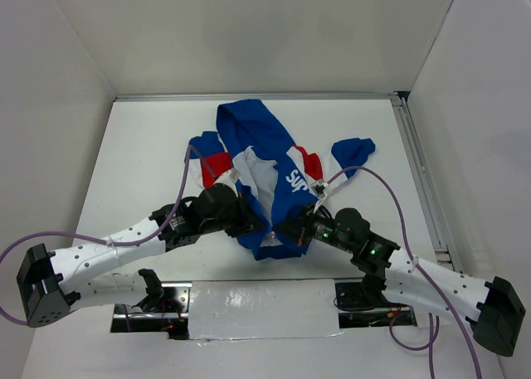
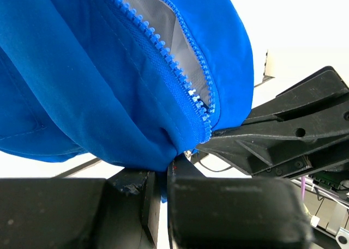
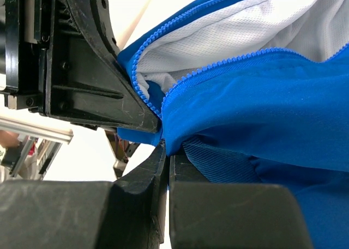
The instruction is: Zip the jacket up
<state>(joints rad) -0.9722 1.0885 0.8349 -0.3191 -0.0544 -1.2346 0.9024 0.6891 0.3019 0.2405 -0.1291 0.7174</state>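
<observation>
The jacket (image 1: 265,167) lies crumpled at the centre of the white table (image 1: 141,147), with the hood (image 1: 245,118) toward 12 o'clock and the hem (image 1: 267,246) toward 6 o'clock. The front is open, and white lining (image 3: 218,36) shows between two rows of blue zipper teeth (image 2: 163,47). The left gripper (image 2: 163,175), on the 8 o'clock side of the hem, is clenched on blue fabric just beside the zipper's bottom end. The right gripper (image 3: 167,153), on the 4 o'clock side, is pinched tight on the opposite hem edge. The two grippers sit close together.
</observation>
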